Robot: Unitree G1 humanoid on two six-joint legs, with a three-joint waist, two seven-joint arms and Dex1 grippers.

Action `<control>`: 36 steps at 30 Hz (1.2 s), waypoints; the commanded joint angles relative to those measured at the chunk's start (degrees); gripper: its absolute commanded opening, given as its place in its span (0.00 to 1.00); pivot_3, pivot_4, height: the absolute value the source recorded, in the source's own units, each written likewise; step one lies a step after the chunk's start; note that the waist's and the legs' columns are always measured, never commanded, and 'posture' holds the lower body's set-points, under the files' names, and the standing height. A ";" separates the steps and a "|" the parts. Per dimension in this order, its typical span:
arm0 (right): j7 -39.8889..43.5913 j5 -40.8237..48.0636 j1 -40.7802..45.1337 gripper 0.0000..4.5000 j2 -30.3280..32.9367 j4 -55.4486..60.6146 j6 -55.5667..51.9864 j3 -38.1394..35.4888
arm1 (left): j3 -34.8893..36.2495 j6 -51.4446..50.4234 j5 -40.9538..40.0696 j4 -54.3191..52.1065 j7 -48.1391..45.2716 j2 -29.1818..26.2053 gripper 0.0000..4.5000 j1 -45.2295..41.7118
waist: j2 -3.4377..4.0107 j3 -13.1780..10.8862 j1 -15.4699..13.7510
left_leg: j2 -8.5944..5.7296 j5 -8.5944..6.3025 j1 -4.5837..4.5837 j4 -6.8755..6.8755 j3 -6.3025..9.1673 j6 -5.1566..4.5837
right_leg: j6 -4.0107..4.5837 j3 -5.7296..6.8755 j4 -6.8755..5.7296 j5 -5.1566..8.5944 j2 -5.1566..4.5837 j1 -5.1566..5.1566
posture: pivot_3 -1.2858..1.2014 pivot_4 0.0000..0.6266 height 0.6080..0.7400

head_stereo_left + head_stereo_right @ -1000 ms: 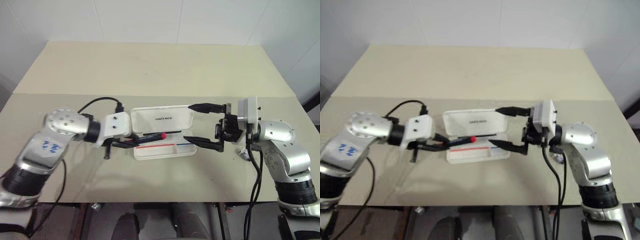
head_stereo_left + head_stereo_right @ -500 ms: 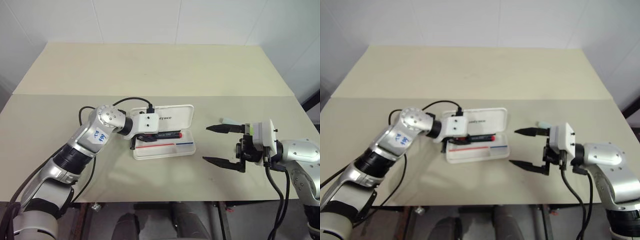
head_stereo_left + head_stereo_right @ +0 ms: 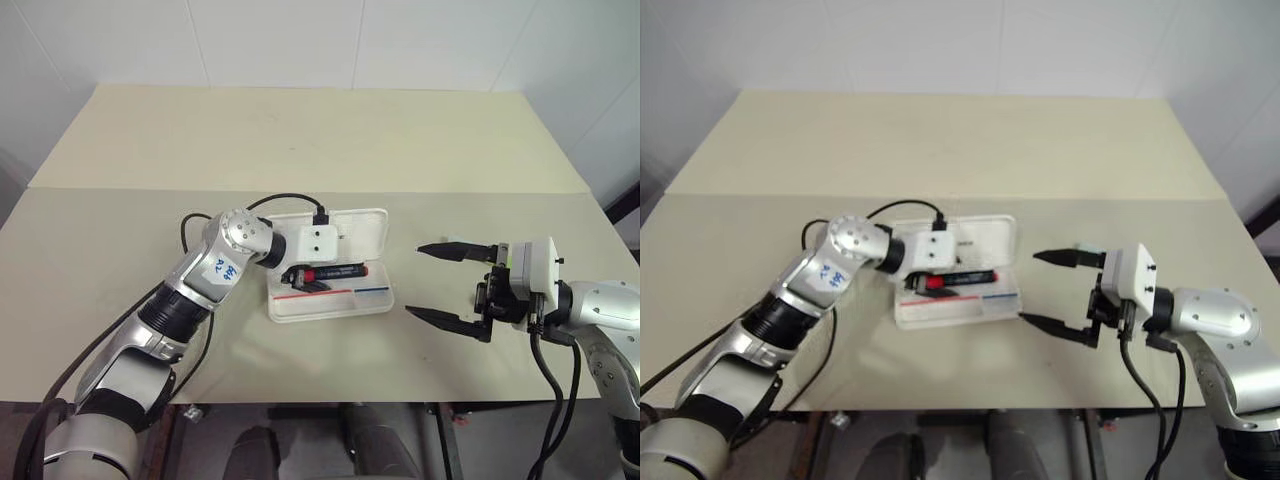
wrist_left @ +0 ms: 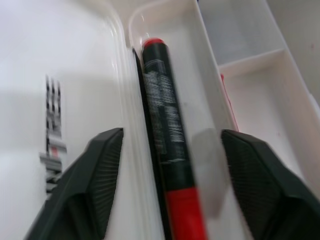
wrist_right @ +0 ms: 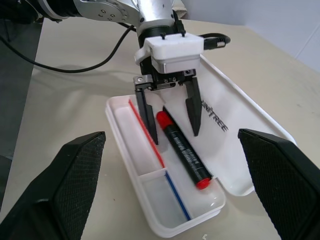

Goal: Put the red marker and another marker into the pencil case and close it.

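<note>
Beige table (image 3: 300,140), white wall (image 3: 300,40), open pencil case (image 3: 375,300)

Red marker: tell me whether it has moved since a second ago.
Yes. The red marker has slid rightward along the pencil case; it now lies wholly inside, between the open fingers of the left gripper.

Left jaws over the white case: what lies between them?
The red marker, lying in the pencil case, sits between the open left gripper jaws, untouched, as both wrist views show.
</note>
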State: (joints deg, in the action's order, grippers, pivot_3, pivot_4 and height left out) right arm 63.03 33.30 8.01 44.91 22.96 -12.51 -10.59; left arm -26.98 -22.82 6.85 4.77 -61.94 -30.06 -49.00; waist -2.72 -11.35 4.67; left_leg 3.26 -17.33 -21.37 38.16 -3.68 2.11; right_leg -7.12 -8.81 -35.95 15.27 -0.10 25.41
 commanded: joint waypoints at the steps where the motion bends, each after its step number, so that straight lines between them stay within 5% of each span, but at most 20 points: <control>1: -0.53 0.98 0.58 1.00 -0.34 1.59 0.63 -0.94 | 1.66 0.60 -1.57 -3.75 -1.23 0.06 0.72 -0.03 | 0.00 0.00 0.00 | 0.00 0.00 0.00 0.00 0.00 0.00 | 0.00 0.00 0.00 0.00 0.00 0.00 | 0.52 0.24 1.00; 4: -0.60 0.96 1.13 1.00 -0.69 1.23 0.68 -0.48 | 2.27 -0.16 -2.71 -5.64 -2.01 -0.20 0.72 0.78 | 0.00 0.00 -0.03 | 0.00 0.00 0.00 0.00 0.00 0.00 | 0.00 0.00 0.00 0.00 0.00 0.00 | 0.52 0.24 1.00; 9: -1.04 0.96 3.27 1.00 -0.62 -2.57 -0.55 -0.84 | 5.19 1.26 -5.88 -8.50 -3.43 -1.41 1.00 2.97 | 0.00 0.00 0.07 | 0.00 0.00 0.02 0.01 -0.01 0.00 | -0.01 -0.01 -0.02 -0.01 0.00 0.00 | 0.52 0.24 1.00; 17: 0.37 -3.63 11.70 1.00 4.29 -19.49 -4.61 0.33 | 16.35 9.91 -19.26 -9.10 -7.76 -1.47 1.00 5.52 | 0.00 0.00 0.09 | -0.03 0.03 0.04 0.04 -0.06 -0.05 | -0.03 -0.02 -0.03 -0.03 -0.09 -0.02 | 0.52 0.24 1.00; 27: 6.34 -21.57 29.13 1.00 9.81 -51.96 -1.59 12.60 | 26.55 3.79 -34.75 -9.96 -16.31 -8.38 1.00 5.63 | 0.05 0.00 0.84 | -0.08 0.04 0.10 -0.03 -0.16 -0.07 | -0.06 -0.03 -0.02 -0.04 -0.17 0.00 | 0.52 0.24 1.00; 36: 8.15 -32.63 43.83 1.00 6.08 -77.41 7.79 18.71 | 28.66 5.04 -35.14 -9.70 -18.94 -14.45 1.00 7.61 | 0.06 -0.01 2.33 | -0.14 0.05 0.09 -0.03 -0.19 -0.06 | -0.08 0.00 -0.01 -0.04 -0.27 -0.01 | 0.52 0.24 1.00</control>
State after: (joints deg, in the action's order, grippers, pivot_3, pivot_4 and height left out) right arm 70.70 2.22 50.21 50.83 -51.95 -6.35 7.72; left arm -0.09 -18.57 -27.36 -3.81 -80.85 -43.62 -41.32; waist -2.66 -11.35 7.00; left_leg 3.12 -17.28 -21.28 38.13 -3.87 2.05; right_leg -7.21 -8.82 -35.96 15.23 -0.38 25.40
